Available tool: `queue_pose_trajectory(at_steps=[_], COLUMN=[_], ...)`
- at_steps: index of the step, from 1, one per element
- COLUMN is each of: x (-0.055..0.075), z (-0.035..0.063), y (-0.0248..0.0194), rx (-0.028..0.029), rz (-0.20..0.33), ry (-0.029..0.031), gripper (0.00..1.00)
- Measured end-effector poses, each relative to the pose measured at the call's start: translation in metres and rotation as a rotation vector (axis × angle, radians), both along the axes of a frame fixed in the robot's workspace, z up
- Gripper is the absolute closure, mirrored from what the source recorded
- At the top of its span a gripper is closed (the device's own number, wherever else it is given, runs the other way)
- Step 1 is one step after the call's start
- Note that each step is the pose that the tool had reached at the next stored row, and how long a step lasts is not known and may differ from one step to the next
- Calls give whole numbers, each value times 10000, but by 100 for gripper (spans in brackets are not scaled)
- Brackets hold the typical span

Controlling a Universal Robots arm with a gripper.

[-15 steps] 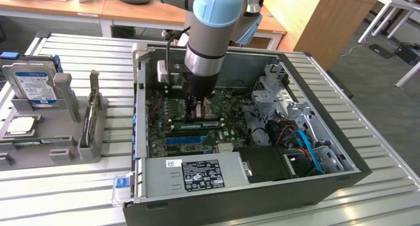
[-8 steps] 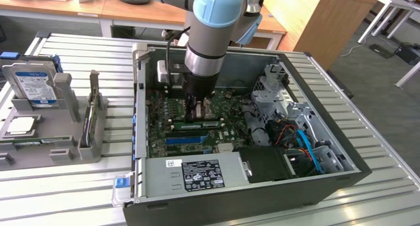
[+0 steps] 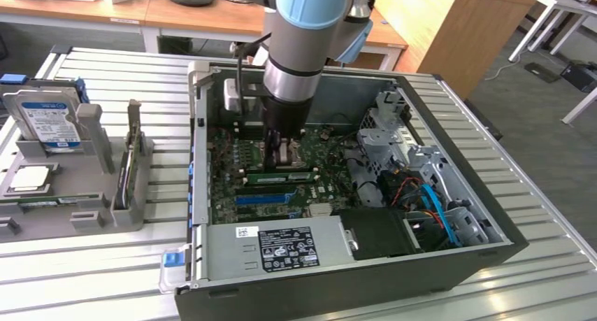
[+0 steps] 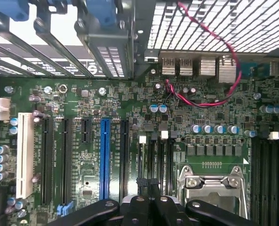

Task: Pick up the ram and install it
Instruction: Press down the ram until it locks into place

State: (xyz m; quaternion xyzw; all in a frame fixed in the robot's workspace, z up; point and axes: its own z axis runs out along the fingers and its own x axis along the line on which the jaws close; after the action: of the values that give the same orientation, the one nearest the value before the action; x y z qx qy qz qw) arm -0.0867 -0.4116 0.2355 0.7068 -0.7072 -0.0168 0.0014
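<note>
The ram (image 3: 278, 175), a narrow green stick with white labels, stands on edge in a slot of the motherboard (image 3: 233, 195) inside the open computer case (image 3: 485, 254). My gripper (image 3: 278, 157) reaches down into the case right over the middle of the ram, and its fingers look shut. I cannot tell whether it touches the ram's top edge. From the wrist view the black fingertips (image 4: 143, 184) are pressed together above the dark memory slots (image 4: 154, 155), with nothing visible between them.
A grey fixture (image 3: 84, 195) at the exterior view's left holds a hard drive (image 3: 47, 122) and a processor (image 3: 30, 179). Around the gripper are the power supply (image 3: 279, 247), the drive cage with blue and red cables (image 3: 420, 188), the blue slot (image 4: 104, 157) and the processor socket (image 4: 210, 181).
</note>
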Motion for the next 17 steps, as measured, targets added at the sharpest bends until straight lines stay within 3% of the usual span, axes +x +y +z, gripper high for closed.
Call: queue_pose_trajectory(at_steps=[9, 17], x=[0, 14], z=[130, 139], y=[0, 0], rx=[0, -2], rz=[0, 2], ry=[0, 1], gripper=[89, 89])
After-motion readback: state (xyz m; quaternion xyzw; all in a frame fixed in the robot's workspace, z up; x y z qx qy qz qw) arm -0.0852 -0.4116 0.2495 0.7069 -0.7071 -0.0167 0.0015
